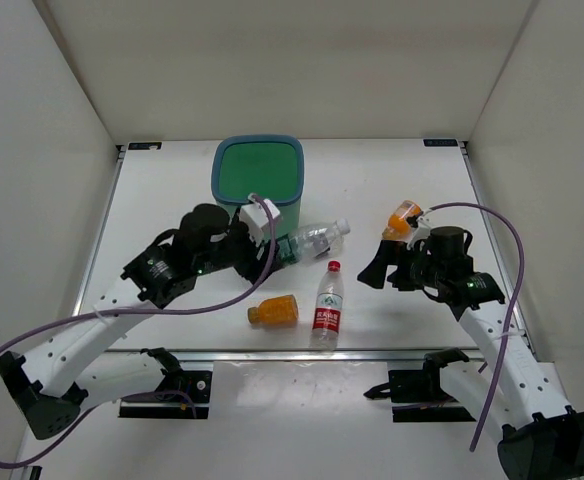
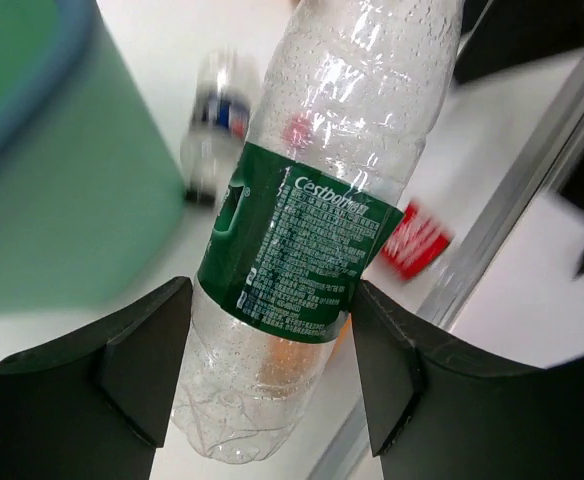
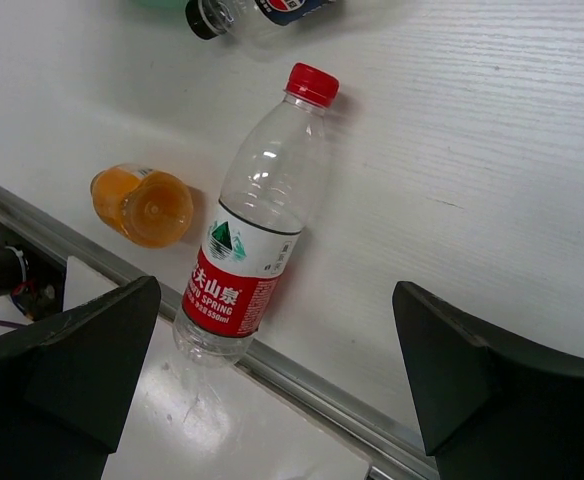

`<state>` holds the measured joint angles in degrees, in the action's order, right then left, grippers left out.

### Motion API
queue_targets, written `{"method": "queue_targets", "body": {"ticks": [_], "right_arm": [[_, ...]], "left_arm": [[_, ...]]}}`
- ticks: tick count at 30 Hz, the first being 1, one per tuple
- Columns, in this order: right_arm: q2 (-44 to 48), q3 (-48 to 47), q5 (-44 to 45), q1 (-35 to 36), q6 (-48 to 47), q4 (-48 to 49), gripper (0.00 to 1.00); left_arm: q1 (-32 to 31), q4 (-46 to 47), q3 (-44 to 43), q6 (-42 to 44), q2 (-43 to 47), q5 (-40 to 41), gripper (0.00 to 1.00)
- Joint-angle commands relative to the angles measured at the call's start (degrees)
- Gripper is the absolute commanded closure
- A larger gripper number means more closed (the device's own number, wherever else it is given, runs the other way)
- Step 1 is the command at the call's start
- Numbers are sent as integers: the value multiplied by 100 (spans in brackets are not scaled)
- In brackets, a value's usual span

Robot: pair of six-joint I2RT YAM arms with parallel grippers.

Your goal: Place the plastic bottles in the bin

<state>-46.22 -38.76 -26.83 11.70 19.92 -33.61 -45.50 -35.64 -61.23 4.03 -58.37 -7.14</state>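
The left gripper [image 2: 269,350] is clamping the green-labelled bottle [image 2: 302,250] across its label, with its fingers narrowed to the bottle's width. It is doing so just beside the bin [image 1: 259,138], at the bin's 5 o'clock.

The right gripper [image 3: 277,300] is hanging wide open with nothing between its fingers. It is near the red-and-white-labelled bottle [image 3: 257,220], at that bottle's 2 o'clock in the overhead view. That bottle is lying on the worktop [image 1: 422,180], its red cap pointing to 12 o'clock.

The teal bin is standing at the worktop's 12 o'clock, showing its green inside, and every bottle in view is sitting outside it.

Five bottles are showing in all, two orange-filled and three clear:
- The first orange bottle [image 3: 142,205] is lying at the red-capped bottle's 9 o'clock, near but apart.
- The second orange bottle [image 1: 403,214] is resting at the right wrist's 11 o'clock, close by it.
- The dark-blue-labelled bottle [image 2: 217,120], black-capped, is lying near the bin's wall beyond the held one, and is blurred in the left wrist view.
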Motion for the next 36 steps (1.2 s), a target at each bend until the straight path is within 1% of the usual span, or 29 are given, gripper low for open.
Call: {"method": "queue_targets", "body": {"ticks": [1, 2, 3, 4, 5, 6, 7, 9, 11, 12, 13, 14, 16, 17, 18, 19, 20, 21, 22, 23, 25, 26, 27, 29, 31, 32, 34, 35, 36], "right_arm": [[-36, -184, 46, -185, -24, 266, 1], [-71, -228, 20, -195, -67, 215, 1], [-72, -228, 46, -291, -102, 197, 1], [-107, -228, 116, -292, -164, 188, 0], [-107, -254, 151, -292, -112, 179, 1], [-107, -263, 204, -265, -111, 188, 1], [-107, -272, 231, -256, -129, 222, 1], [-115, -272, 318, -221, -164, 223, 1], [-177, -263, 397, -256, -147, 179, 1], [-229, -289, 415, -291, -147, 179, 1], [-247, -298, 433, -318, -181, 127, 0], [-239, -342, 494, -388, -182, 135, 1], [-274, -404, 599, -467, -226, 56, 1], [-196, -378, 696, -554, -234, 30, 0], [-212, -465, 766, -651, -269, -5, 0], [-195, -500, 845, -721, -278, -49, 1], [-203, -535, 837, -774, -322, -119, 1], [-256, -562, 855, -888, -314, -155, 1], [-204, -580, 942, -941, -348, -242, 0], [-204, -649, 1030, -985, -270, -252, 1], [-291, -781, 1451, -1073, -103, -417, 0], [-413, -886, 1513, -1091, -16, -514, 1], [-423, -931, 1705, -1117, 72, -620, 0], [-519, -1036, 1874, -1056, 239, -673, 1], [-520, -1045, 2338, -961, 459, -735, 1], [-555, -1019, 2471, -942, 512, -840, 1], [-555, -1054, 2830, -889, 355, -841, 0], [-651, -1124, 3041, -959, 337, -867, 1], [-747, -1168, 3061, -1029, 302, -911, 1]], "left_arm": [[85, 783, -643, -261, 177, -500, 46], [154, 1282, -801, -315, 194, -317, 47], [207, 1557, -837, -333, 194, -62, 46], [295, 2099, -803, -559, 142, 210, 40], [383, 2696, -794, -622, 98, 404, 46], [444, 2955, -759, -562, -7, 632, 52], [480, 3488, -689, -561, -156, 1113, 58], [733, 4473, -671, -439, -497, 1380, 55], [1024, 4705, -941, -464, -1147, 1573, 53], [1156, 4645, -1048, -473, -1316, 1618, 52], [1244, 4610, -1205, -474, -1665, 1836, 51], [1219, 4584, -1276, -404, -1791, 1934, 50], [1219, 4767, -1094, -221, -1941, 2215, 47], [1192, 4803, -971, -262, -1924, 2234, 42], [1305, 4812, -961, -350, -1933, 2191, 38], [1472, 4760, -909, -533, -1967, 2034, 38], [1578, 4655, -908, -805, -1985, 1893, 34], [1701, 4558, -882, -868, -2003, 1761, 22], [1763, 4444, -960, -895, -2046, 1586, 12], [1650, 4312, -1013, -904, -2029, 1679, 1], [1466, 4276, -1083, -729, -1968, 1829, 2], [1386, 4128, -1171, -659, -1933, 1943, 1], [1377, 3970, -1259, -684, -1907, 1840, 2], [1455, 3670, -1548, -946, -1854, 1655, 1], [1482, 3268, -1629, -1097, -1722, 1514, 2], [1447, 3178, -1629, -1228, -1609, 1618, 2], [1430, 2758, -1532, -1351, -1353, 1566, 1], [1395, 2494, -1462, -1457, -1152, 1523, 2], [1403, 2405, -1279, -1710, -950, 1322, 1]]}}
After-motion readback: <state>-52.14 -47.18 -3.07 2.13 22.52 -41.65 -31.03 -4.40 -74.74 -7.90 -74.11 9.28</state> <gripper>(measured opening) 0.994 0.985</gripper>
